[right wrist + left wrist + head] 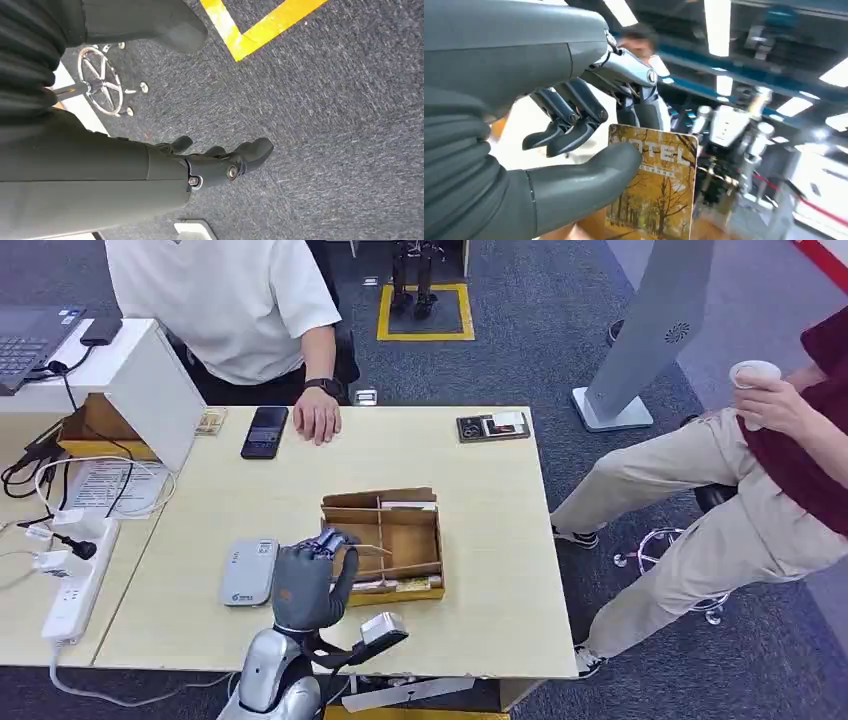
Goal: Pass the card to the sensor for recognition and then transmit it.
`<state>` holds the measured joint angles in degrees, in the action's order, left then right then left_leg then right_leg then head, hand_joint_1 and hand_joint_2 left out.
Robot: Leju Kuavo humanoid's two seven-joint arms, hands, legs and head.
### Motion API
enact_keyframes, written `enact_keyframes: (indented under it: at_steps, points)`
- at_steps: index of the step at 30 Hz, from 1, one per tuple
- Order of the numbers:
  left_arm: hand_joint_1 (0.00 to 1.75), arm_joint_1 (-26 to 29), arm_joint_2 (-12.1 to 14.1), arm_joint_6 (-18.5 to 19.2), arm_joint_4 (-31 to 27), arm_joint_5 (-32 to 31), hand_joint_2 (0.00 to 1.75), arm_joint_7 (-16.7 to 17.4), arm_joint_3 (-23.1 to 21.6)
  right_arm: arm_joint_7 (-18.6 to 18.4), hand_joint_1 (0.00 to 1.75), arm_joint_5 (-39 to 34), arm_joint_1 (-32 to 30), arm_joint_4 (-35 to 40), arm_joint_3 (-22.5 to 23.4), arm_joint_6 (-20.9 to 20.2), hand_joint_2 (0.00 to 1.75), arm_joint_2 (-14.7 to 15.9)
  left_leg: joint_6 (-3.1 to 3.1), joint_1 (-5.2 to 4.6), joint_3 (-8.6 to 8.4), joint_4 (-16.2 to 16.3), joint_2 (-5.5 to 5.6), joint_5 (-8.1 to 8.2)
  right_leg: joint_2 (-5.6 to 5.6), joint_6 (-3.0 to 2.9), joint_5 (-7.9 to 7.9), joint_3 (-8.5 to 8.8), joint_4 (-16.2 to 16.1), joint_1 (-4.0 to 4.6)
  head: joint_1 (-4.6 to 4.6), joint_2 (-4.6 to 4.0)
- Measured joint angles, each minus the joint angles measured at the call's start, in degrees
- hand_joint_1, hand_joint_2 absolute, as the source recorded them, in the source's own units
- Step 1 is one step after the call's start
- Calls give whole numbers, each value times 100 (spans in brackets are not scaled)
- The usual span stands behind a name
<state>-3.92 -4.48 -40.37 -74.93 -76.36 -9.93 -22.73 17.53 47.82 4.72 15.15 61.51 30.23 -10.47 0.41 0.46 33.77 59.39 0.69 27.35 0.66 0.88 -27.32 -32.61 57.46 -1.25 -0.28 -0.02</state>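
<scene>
My left hand [310,585] is raised above the table's front edge, between the grey-white sensor pad [248,571] and the cardboard organiser box [385,540]. In the left wrist view this hand [549,75] pinches a hotel card [664,200] printed with yellow autumn trees, thumb [589,175] on its face and darker fingers curled behind its top edge. The card stands upright and is off the sensor pad. My right hand [220,162] hangs over the dark carpet with its fingers loosely apart and nothing in it.
A person in white sits behind the table with a hand [318,418] beside a black phone [265,430]. A dark card case [492,426] lies at the far right corner. Power strips and cables [75,580] line the left. Another person sits at right [720,500].
</scene>
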Motion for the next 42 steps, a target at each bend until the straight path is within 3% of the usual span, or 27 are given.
enact_keyframes:
  at_steps: [1,3,9,14,19,23,32,41,42]
  points:
    - [175,-27,-336,0,-277,754,175,-657,371,-15,0,-2,-1,0,2,57,175,0,0,-1,0,0,0,0,0,1,1,0,0,0,0,0]
    - [175,-103,-561,0,-432,980,175,-1035,731,-15,0,2,0,-2,2,79,175,0,0,-1,-1,1,1,0,0,0,1,0,0,0,-2,0]
    - [175,-386,-898,2,-476,1367,175,-1114,1241,-15,0,31,3,-7,2,100,175,-2,0,0,-1,0,1,0,0,0,0,0,0,2,-2,0]
    - [175,-549,-974,9,-476,1446,175,-1101,1457,-15,0,70,15,-13,0,100,175,-2,0,0,-1,0,0,0,1,0,0,-1,0,1,-2,0]
    - [175,-921,-990,15,-210,1626,175,-812,1623,-50,0,157,45,-20,-4,100,175,-2,0,0,1,0,1,-1,-1,0,1,-2,0,1,-2,0]
    - [175,-1528,-961,17,401,1743,175,-420,1768,-164,0,286,114,-33,-44,100,175,-4,-1,0,0,0,1,-4,0,1,4,-1,0,1,-4,0]
    - [175,-2609,-729,17,1632,298,175,834,1914,-367,0,444,303,-55,-276,79,175,-9,-1,0,0,1,1,-9,2,-2,6,-2,2,1,-2,0]
    - [175,-2858,-653,15,2272,204,175,1006,1914,-374,0,409,332,-59,-359,76,175,-11,-3,0,1,1,2,-7,1,-2,5,-3,2,1,-2,0]
    - [164,-2867,-653,15,2336,206,175,1048,1914,-369,0,389,333,-61,-365,74,175,-11,-3,0,1,1,2,-7,1,-2,5,-3,2,1,-2,0]
